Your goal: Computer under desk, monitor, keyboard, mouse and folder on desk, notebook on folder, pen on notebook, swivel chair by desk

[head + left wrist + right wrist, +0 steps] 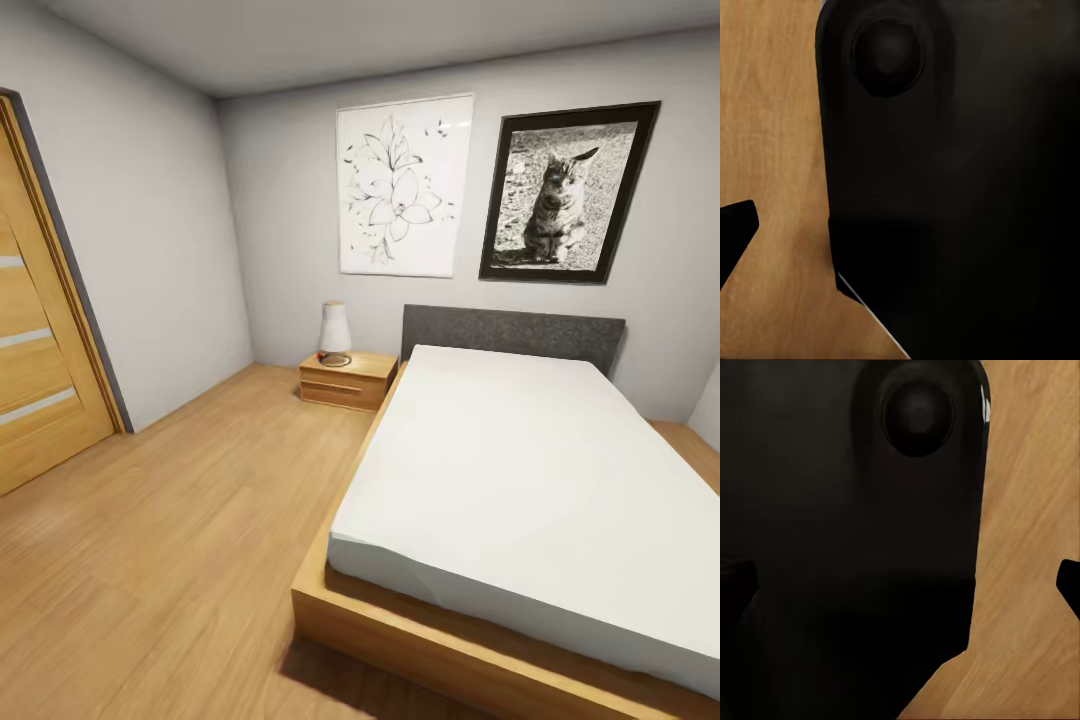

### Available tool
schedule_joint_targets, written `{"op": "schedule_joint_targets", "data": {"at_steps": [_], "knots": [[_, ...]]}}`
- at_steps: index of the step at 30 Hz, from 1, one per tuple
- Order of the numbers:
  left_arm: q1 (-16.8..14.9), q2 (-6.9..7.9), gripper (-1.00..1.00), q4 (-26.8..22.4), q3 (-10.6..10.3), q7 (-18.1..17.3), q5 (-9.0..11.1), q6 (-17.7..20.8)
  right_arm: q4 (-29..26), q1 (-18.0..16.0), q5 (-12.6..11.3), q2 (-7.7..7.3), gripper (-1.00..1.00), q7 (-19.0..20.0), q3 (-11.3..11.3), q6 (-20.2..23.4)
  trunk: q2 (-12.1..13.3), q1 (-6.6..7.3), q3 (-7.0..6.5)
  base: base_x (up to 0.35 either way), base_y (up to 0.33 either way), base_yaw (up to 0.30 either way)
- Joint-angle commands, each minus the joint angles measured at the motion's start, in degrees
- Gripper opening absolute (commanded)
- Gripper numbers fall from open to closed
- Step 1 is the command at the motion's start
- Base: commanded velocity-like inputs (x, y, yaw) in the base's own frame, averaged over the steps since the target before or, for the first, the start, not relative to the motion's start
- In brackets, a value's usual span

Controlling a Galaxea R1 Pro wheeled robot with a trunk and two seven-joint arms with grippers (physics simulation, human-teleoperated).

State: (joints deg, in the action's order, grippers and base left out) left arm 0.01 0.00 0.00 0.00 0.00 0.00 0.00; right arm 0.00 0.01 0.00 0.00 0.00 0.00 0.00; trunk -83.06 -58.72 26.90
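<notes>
Here, a white bed [520,470], wooden floor [150,540], nightstand lamp [334,333]; both grippers' openings impossible to tell.

Soft, even light fills the bedroom, with a dark shadow on the floor [330,675] beside the bed [520,480] (straight lines bow toward the edges). Both wrist views show near-black, blurred shapes.

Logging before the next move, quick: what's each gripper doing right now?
Left gripper: cannot be told; its wrist view shows dark robot body over wooden floor.
Right gripper: cannot be told, same.

Open wooden floor [170,540] beside bed [520,500]
</notes>
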Motion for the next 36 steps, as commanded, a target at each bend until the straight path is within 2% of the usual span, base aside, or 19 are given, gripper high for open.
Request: {"op": "schedule_joint_targets", "data": {"at_steps": [1, 8, 14, 28, 29, 36], "knots": [[0.0, 0.00, 1.00, 0.0, 0.0, 0.0, 0.0, 0.0, 0.0, 0.0, 0.0, 0.00, 1.00, 0.0, 0.0, 0.0, 0.0, -0.01, 0.03, 0.000, 0.000, 0.000], [0.0, -1.98, 1.00, -1.6, -0.2, -0.1, -0.2, -0.8, -0.5, -1.1, -0.2, 2.07, 1.00, 0.1, -0.2, 0.4, 2.8, 1.53, -1.23, 0.000, 0.000, 0.000], [0.0, -1.85, 1.00, -3.6, -0.1, -0.2, -0.1, -1.5, 0.3, -1.3, 0.0, 3.13, 1.00, 0.1, -0.1, -1.6, 5.2, 2.85, -2.31, 0.000, 0.000, 0.000], [0.0, -2.00, 1.00, -5.0, 0.0, 0.1, 0.1, -1.5, -0.3, -1.3, 0.0, 2.89, 1.00, 0.0, 0.1, -6.1, 10.8, 5.93, -4.82, 0.000, 0.000, 0.000], [0.0, -1.99, 1.00, -5.0, 0.0, 0.1, 0.1, -1.5, -0.3, -1.4, 0.0, 2.89, 1.00, 0.0, 0.1, -14.4, 11.2, 6.14, -5.00, 0.000, 0.000, 0.000], [0.0, -2.00, 1.00, -5.9, 0.0, 0.0, 0.1, -1.5, -0.4, -1.4, -0.1, 2.84, 1.00, -0.1, -0.3, -15.6, 14.0, 7.68, -6.26, 0.000, 0.000, 0.000]]}}
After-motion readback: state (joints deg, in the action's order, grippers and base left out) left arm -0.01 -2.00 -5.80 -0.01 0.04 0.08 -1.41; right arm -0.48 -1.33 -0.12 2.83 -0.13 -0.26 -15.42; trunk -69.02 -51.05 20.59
